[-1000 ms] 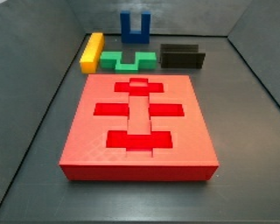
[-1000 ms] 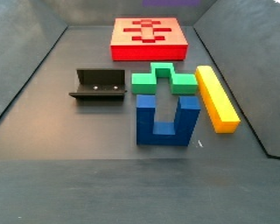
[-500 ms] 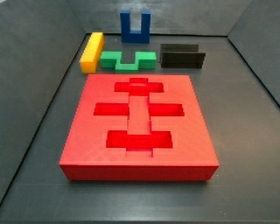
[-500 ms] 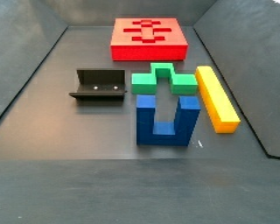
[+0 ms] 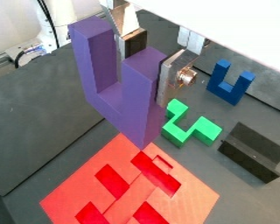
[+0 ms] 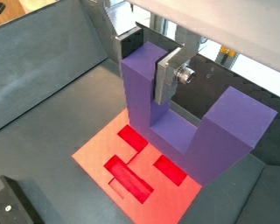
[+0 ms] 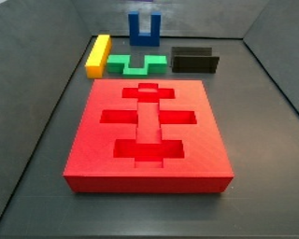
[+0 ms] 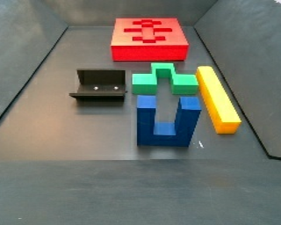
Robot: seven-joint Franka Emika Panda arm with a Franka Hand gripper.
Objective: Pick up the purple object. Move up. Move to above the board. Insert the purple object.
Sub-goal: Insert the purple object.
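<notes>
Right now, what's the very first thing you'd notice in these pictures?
The big purple object, held up in the end effector above the board, fills both wrist views. In both side views the end effector is out of view; the red board stands out, with blue, green and yellow blocks nearby.

No readable text, labels, brands or numbers appear on anything shown.

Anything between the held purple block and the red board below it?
Nothing: both wrist views show only air between the purple object, clamped in the hand, and the board.
</notes>
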